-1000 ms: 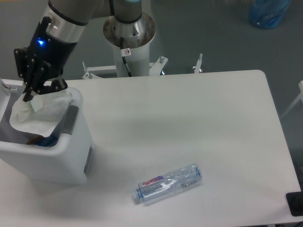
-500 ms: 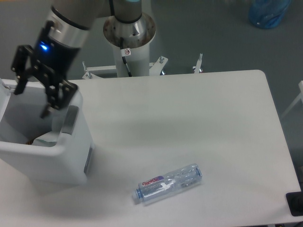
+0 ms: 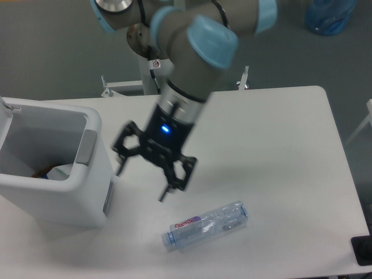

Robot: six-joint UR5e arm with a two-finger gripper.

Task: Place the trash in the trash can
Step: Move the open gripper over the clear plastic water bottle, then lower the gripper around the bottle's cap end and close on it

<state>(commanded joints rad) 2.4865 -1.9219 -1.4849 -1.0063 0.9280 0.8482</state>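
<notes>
Bottle [image 3: 205, 225]: lying on its side near the worktop's front edge, untouched.
Claw [image 3: 141, 177]: spread, empty, just behind the bottle; lower straddling its narrow width.
Trash can [image 3: 87, 200]: left edge; wrapper [image 3: 58, 172] seemingly inside.

A white table [image 3: 279, 151] carries the trash can [image 3: 55, 192] and a lying bottle [image 3: 206, 225].

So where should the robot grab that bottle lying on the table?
Probably from above, across the middle of the bottle. It lies flat on its side, so the round body is the easiest width for the open end effector to close on.
</notes>
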